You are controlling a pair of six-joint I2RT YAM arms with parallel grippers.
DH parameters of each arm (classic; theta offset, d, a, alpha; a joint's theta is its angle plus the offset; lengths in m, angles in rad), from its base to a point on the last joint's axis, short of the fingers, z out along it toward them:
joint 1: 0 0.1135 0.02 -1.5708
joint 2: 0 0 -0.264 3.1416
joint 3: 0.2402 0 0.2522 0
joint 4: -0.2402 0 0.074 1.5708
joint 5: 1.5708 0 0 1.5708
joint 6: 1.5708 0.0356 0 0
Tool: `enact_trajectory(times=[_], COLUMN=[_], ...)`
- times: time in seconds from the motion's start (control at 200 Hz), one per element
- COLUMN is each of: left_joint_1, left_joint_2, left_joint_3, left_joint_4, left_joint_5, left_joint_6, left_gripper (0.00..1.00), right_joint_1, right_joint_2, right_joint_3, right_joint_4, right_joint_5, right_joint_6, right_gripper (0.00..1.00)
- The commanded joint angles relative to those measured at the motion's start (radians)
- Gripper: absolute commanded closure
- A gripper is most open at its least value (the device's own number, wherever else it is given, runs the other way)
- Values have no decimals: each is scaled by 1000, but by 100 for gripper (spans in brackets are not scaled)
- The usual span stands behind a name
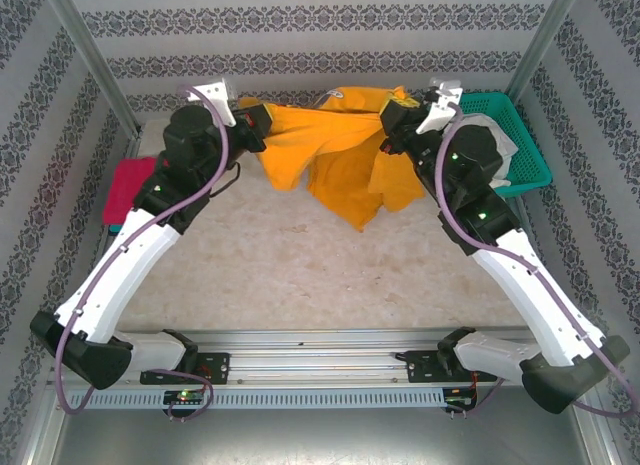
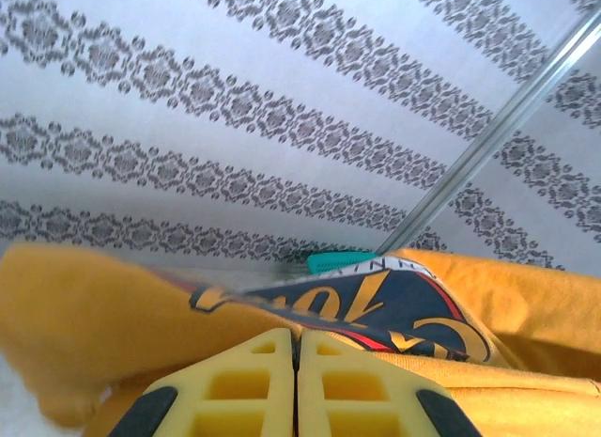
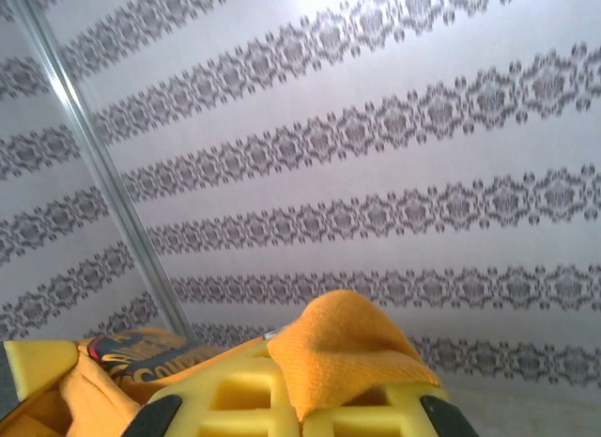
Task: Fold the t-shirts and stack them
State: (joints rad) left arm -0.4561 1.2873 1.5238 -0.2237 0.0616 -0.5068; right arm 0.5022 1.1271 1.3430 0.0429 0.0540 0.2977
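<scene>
Far left, the magenta t-shirt [image 1: 130, 185] lies folded at the edge of the table [image 1: 300, 275], well apart from the action. Left gripper [image 1: 264, 119] is raised at the back with its jaws pressed fully together. In the left wrist view the yellow fingers [image 2: 239, 362] meet with no gap and mustard cloth sits right at their tips, so it is judged to be pinching one edge of the mustard-orange t-shirt [image 1: 330, 155]. The shirt hangs between both arms and sags in the middle, its lower folds hanging free above the table. The dark round logo [image 2: 376, 305] faces the left wrist camera. Right gripper [image 1: 389, 119] is also closed, with a wad of orange cloth poking up between its fingers in the right wrist view. The teal lattice basket [image 1: 525, 155] sits just beside the right arm.

Step judged: spreading the shirt to lay it flat; folding not yet started. To do it well:
- Move the grippers apart evenly until the top edge is taut.
- No hard tug; the left pinch looks shallow and may slip.
- Lower toward the table's centre so the hanging part lands first and drags flat.
- Stay off the basket rim.
</scene>
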Motion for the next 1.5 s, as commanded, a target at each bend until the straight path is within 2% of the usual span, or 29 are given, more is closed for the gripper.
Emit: enact_trajectory(times=[0.0,0.125,0.245,0.55,0.669,0.759,0.899,1.059,1.079,1.139,1.214,1.284,1.354,1.434,1.494], left_joint_1=[12,30,77,207,237,241,247,259,259,261,260,260,261,260,260], left_joint_2=[-4,15,63,276,332,324,252,150,139,110,83,50,2,-35,-45], left_joint_3=[79,109,135,378,496,511,362,50,15,-115,-251,-372,-481,-567,-617], left_joint_4=[-164,-169,-165,-186,-235,-256,-247,-201,-196,-180,-164,-161,-160,-187,-196], left_joint_5=[-28,-45,2,123,157,155,138,135,135,143,177,181,134,54,40], left_joint_6=[107,125,105,82,85,101,107,58,50,22,-14,-43,-58,-62,-83], left_gripper=[100,100,100,100,100,100,100,100,94,58,29,1,0,0,0], right_joint_1=[4,4,-15,-149,-161,-157,-153,-137,-132,-112,-93,-93,-103,-127,-144], right_joint_2=[-39,-23,42,337,421,431,369,245,229,185,136,104,85,91,115], right_joint_3=[48,74,123,398,550,596,452,50,2,-142,-283,-383,-436,-467,-475], right_joint_4=[41,27,4,-39,-93,-113,-102,-38,-35,-12,-7,-40,-97,-160,-193], right_joint_5=[-2,6,19,-133,-183,-206,-194,-188,-187,-183,-158,-124,-67,-12,12], right_joint_6=[-52,-68,-87,-1,1,-4,14,92,106,132,157,172,171,165,168], right_gripper=[100,100,100,100,100,100,100,100,96,69,39,23,16,14,15])
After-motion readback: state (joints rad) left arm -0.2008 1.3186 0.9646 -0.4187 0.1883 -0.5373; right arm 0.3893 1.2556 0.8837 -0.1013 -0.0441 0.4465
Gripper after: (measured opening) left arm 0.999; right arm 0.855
